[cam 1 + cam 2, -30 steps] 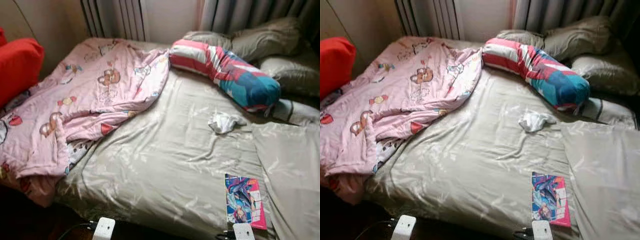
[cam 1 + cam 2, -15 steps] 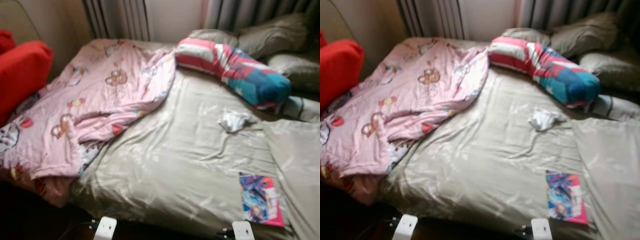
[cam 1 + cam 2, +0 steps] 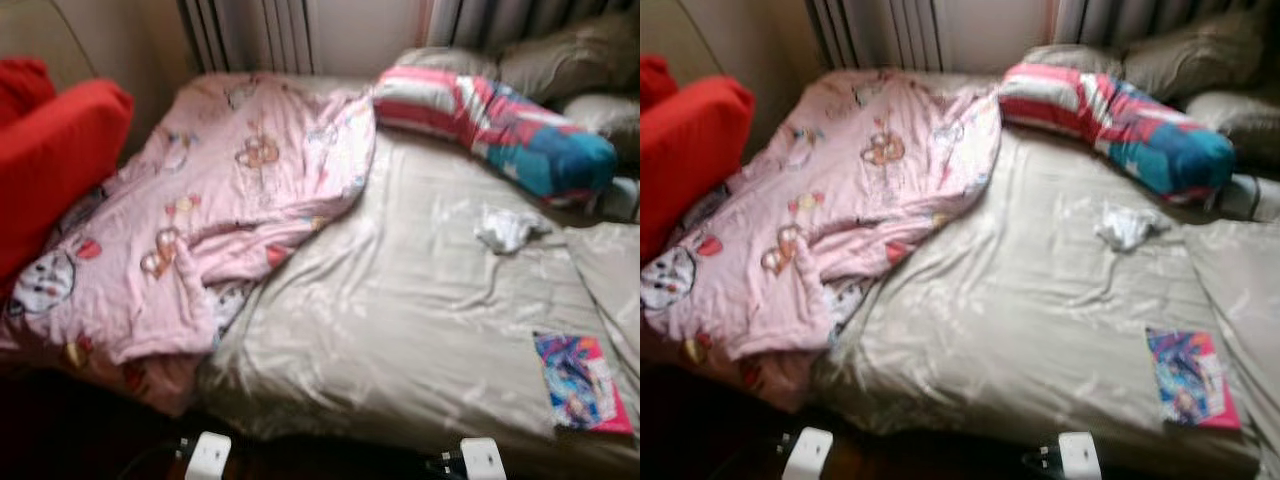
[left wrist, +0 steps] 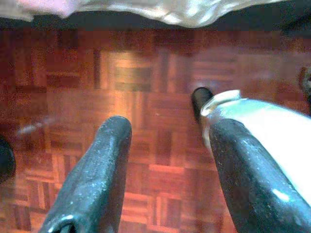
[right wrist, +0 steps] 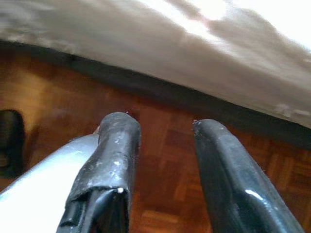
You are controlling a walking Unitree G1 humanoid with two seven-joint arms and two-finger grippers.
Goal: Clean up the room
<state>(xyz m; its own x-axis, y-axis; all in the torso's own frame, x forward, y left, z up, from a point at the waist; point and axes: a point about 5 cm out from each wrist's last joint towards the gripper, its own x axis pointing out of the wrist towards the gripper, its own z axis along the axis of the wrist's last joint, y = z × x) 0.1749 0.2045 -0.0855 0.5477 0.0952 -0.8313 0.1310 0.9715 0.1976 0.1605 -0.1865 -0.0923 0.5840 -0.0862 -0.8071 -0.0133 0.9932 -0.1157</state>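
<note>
Both arms are moving at the foot of the bed (image 3: 400, 330), above parquet floor (image 4: 146, 121). The left jaws (image 4: 165, 165) stand wide with nothing between them; the right jaws (image 5: 163, 165) are parted more narrowly, also empty.

The clutter lies well beyond either pair, up on the bed: a pink quilt (image 3: 210, 210) bunched ahead of the left jaws and spilling over the bed's edge, a small white crumpled cloth (image 3: 508, 228) far ahead of the right jaws, and a colourful booklet (image 3: 580, 382) nearest the right jaws, close to the bed's edge. A striped bolster (image 3: 500, 130) sits past the cloth.

The views are soft, so the step in hand looks like approach. Best to square up to the bed, settle, then reach — the booklet seems the easiest first pick: slide it to the edge rather than pinch it flat.
</note>
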